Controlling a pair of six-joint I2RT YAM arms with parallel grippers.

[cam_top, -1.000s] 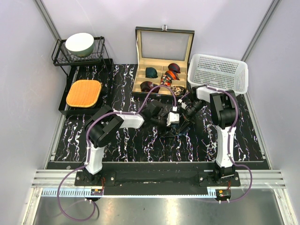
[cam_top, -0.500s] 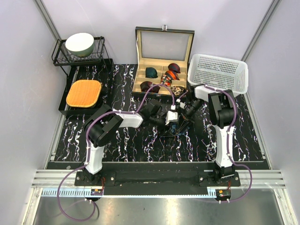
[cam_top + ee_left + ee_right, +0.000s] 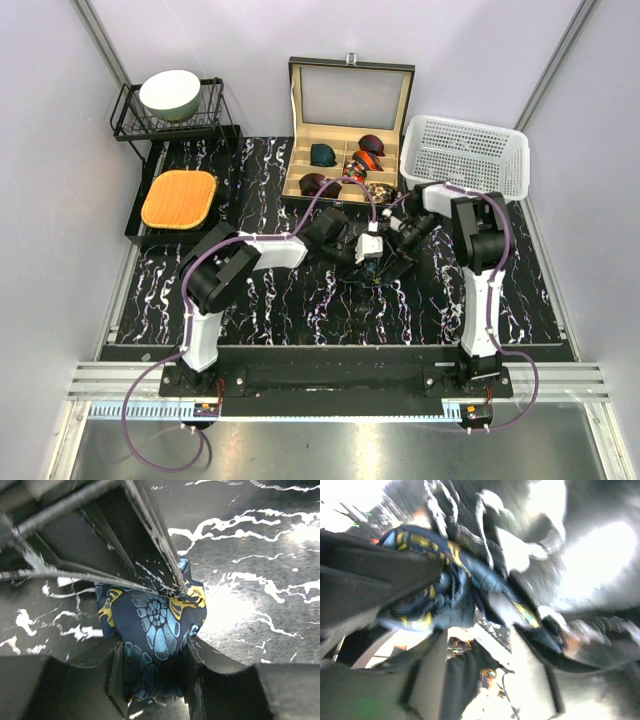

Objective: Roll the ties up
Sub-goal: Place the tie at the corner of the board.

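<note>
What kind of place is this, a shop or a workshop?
Probably a robot test booth: plain white walls enclose one table, the left arm and right arm are bolted at its edge, and the tie box and basket look like staged props.

- ties: approx. 7 – 1 navy tie (image 3: 155, 630) loose, plus approx. 6 coiled ties (image 3: 322, 154) in the box; exact no. hard to make out
- tie box (image 3: 350, 65): 1
- white basket (image 3: 465, 152): 1
- bowl (image 3: 168, 93): 1
- wire rack (image 3: 216, 104): 1
- orange mat (image 3: 179, 197): 1
- robot arms (image 3: 215, 275): 2
- table (image 3: 280, 312): 1
</note>
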